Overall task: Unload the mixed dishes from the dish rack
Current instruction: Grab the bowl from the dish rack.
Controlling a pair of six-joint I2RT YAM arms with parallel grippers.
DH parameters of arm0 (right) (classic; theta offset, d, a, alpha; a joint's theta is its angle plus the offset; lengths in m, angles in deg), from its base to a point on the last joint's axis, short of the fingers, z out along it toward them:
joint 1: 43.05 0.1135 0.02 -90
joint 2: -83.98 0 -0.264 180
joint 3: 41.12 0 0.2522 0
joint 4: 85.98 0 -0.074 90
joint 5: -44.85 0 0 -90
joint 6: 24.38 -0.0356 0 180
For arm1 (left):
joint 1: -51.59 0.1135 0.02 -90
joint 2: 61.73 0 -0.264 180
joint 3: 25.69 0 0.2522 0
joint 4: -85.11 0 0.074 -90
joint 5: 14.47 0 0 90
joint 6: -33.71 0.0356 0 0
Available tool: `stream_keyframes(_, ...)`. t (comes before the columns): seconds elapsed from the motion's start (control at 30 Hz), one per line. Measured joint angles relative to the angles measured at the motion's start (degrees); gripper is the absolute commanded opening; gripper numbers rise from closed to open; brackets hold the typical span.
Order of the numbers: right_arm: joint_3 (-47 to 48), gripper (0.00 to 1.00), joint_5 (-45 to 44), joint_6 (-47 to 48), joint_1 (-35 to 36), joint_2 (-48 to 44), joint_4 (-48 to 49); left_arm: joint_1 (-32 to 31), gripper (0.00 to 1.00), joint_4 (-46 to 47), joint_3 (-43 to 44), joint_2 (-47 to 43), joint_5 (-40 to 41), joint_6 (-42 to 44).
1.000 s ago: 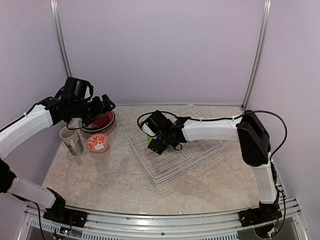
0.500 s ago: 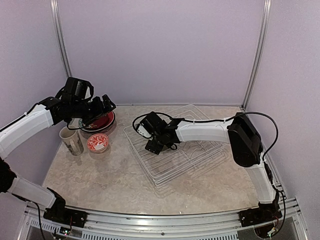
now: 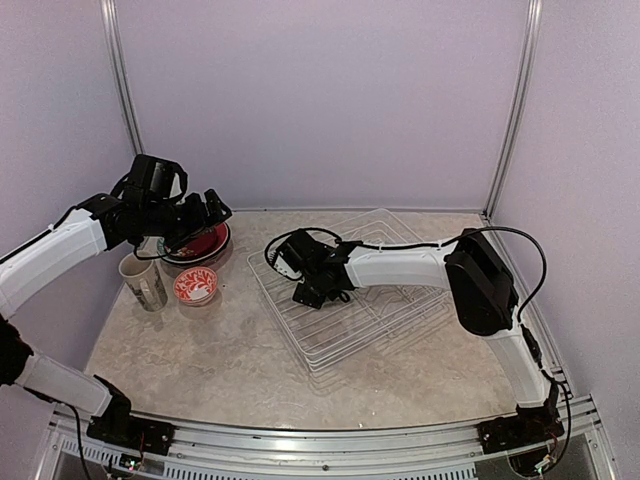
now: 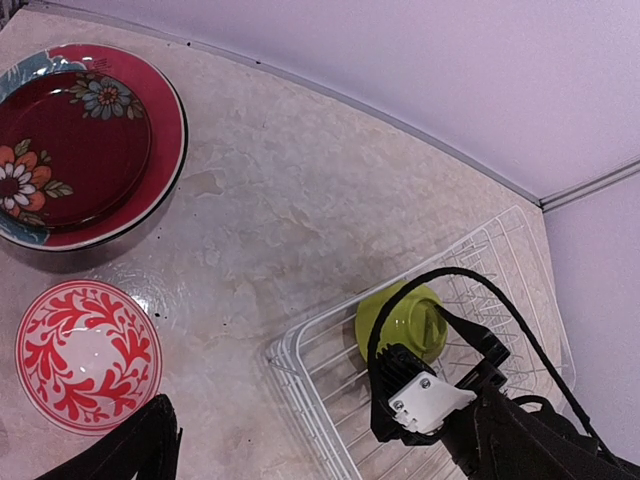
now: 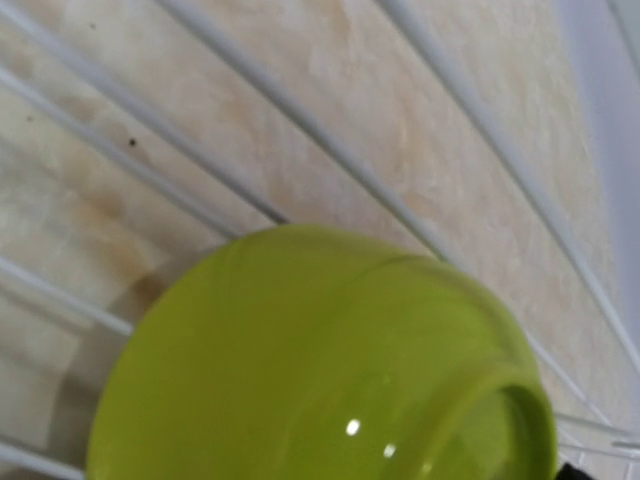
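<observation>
The lime-green bowl (image 4: 400, 320) lies bottom-up in the near-left corner of the white wire dish rack (image 3: 385, 320). It fills the lower half of the right wrist view (image 5: 300, 370). My right gripper (image 3: 308, 292) is low over the bowl with one finger across its foot ring, and it looks open. Its body hides the bowl in the top view. My left gripper (image 3: 212, 208) is open and empty above the red flowered plate (image 3: 200, 243). The white-and-red small bowl (image 3: 196, 287) and the cream mug (image 3: 145, 282) stand on the table left of the rack.
The red plate (image 4: 80, 150) and the small bowl (image 4: 88, 355) sit near the table's left wall. The rack's rim (image 4: 282, 350) and upright tines surround the right gripper. Bare marble table lies between the rack and the dishes, and in front of the rack.
My right gripper has moved a little left and down into the rack's corner over the lime bowl. The left arm has not moved.
</observation>
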Motion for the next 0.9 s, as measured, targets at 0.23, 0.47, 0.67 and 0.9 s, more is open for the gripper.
stream_keyframes(0.23,0.42,1.0,-2.84,1.49,0.22,0.37,0.02,0.0,0.99,0.0,0.0,0.0,0.0,0.02)
stream_keyframes(0.47,0.13,1.0,-5.18,1.62,0.63,0.31,0.24,0.0,0.99,0.04,0.0,0.02,-0.15,0.02)
stream_keyframes(0.67,-1.73,1.0,-7.34,1.64,0.7,-0.98,0.81,0.0,0.99,0.07,0.02,0.48,-0.63,0.02)
stream_keyframes(0.9,-4.66,1.0,-9.7,1.7,0.7,-3.87,2.47,0.0,0.99,0.09,0.02,0.5,-0.85,0.0)
